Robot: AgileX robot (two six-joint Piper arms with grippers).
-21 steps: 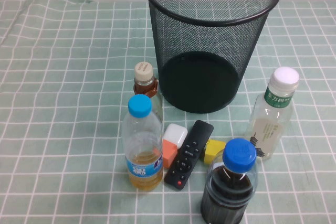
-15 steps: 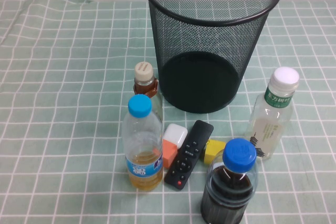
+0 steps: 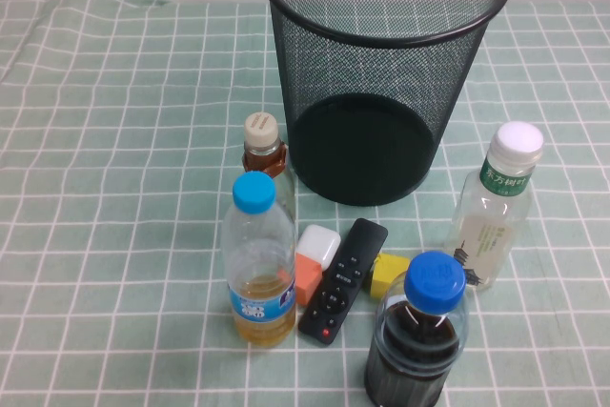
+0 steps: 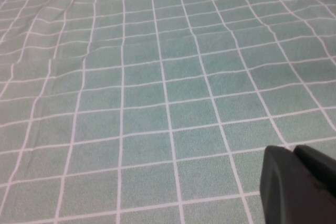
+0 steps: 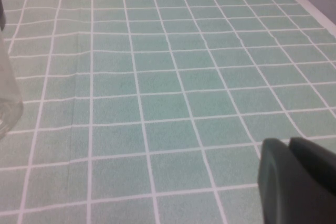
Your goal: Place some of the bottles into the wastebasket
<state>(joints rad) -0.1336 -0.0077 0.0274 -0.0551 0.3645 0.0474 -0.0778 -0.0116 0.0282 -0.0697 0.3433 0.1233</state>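
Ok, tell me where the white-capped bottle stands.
In the high view the white-capped bottle stands upright on the robot's right, beside the wastebasket, just beyond the dark-liquid bottle.

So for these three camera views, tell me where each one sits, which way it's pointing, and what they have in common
High view: raised on the robot's side, angled down at the wastebasket, the bottles and the checked tablecloth; neither arm shows.
Left wrist view: on the left arm, low over bare cloth; the left gripper shows at the frame's corner.
Right wrist view: on the right arm, low over cloth, a clear bottle's edge visible; the right gripper in the corner.
Shared: all three show the same cloth.
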